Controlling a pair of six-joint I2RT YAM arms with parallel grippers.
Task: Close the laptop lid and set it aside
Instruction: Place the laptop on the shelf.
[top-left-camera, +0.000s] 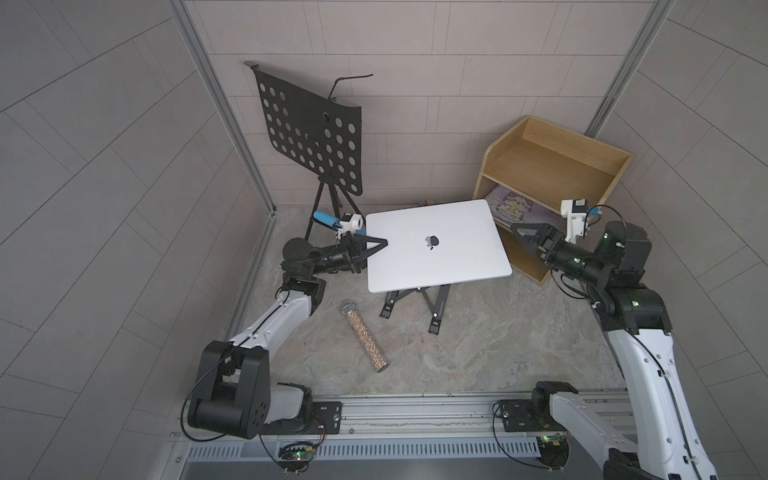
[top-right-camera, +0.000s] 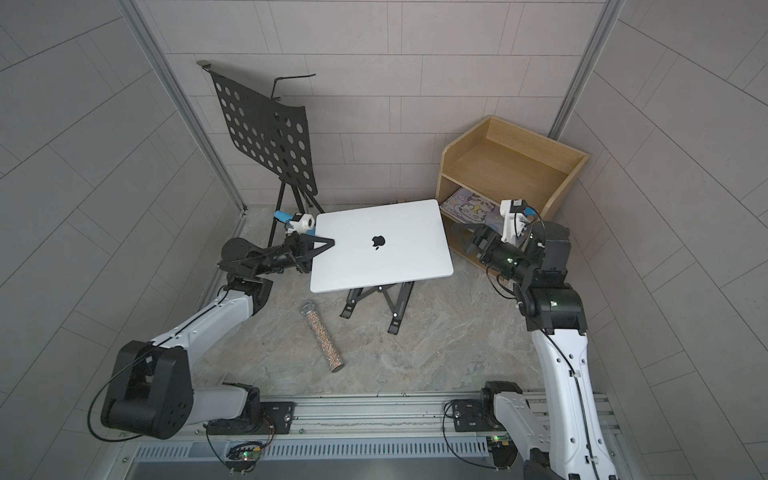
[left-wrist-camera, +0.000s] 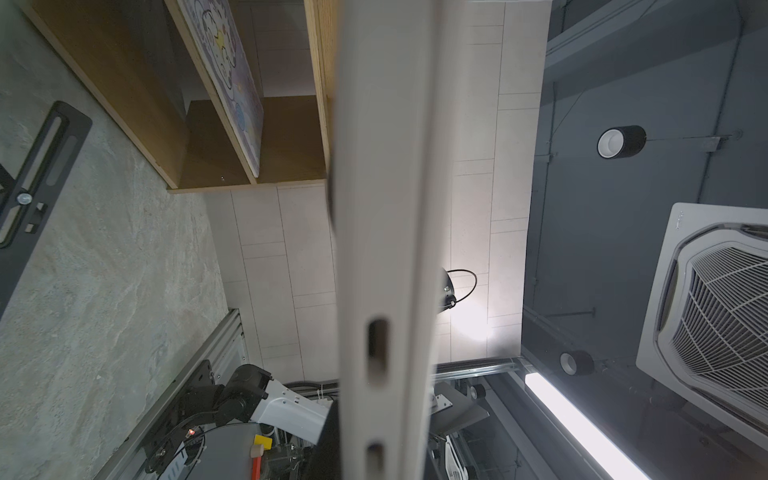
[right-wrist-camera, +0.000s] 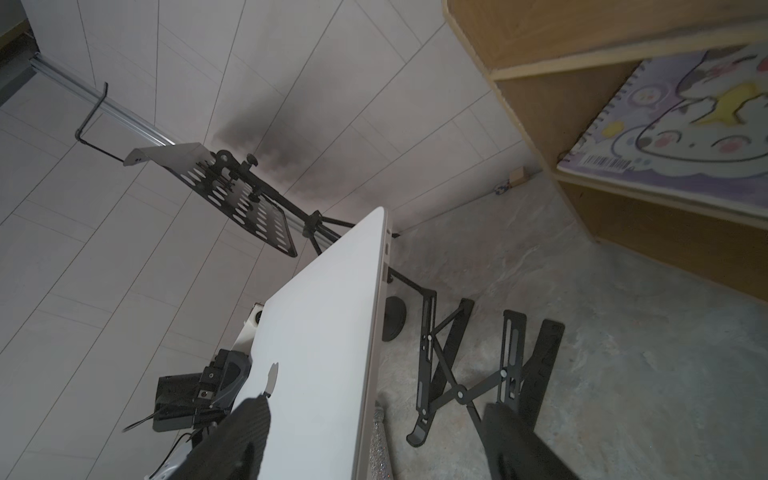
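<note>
The silver-white laptop (top-left-camera: 436, 266) (top-right-camera: 374, 266) is folded shut, its lid (top-left-camera: 457, 224) with the dark apple logo facing up. It sits tilted over the black folding stand (top-left-camera: 432, 307); whether it rests on the stand I cannot tell. My left gripper (top-left-camera: 380, 243) (top-right-camera: 330, 242) is shut on the laptop's left edge. In the left wrist view that edge (left-wrist-camera: 386, 208) runs between the jaws of the left gripper (left-wrist-camera: 386, 436). My right gripper (top-left-camera: 521, 237) (top-right-camera: 457, 230) (right-wrist-camera: 378, 440) is open just off the laptop's right edge (right-wrist-camera: 324, 332), holding nothing.
A glittery microphone (top-left-camera: 368, 340) lies on the stone floor in front of the stand. A perforated black music stand (top-left-camera: 311, 137) rises at the back left. A wooden shelf (top-left-camera: 557, 166) at the back right holds a purple cat notebook (top-left-camera: 515, 208), close behind my right gripper.
</note>
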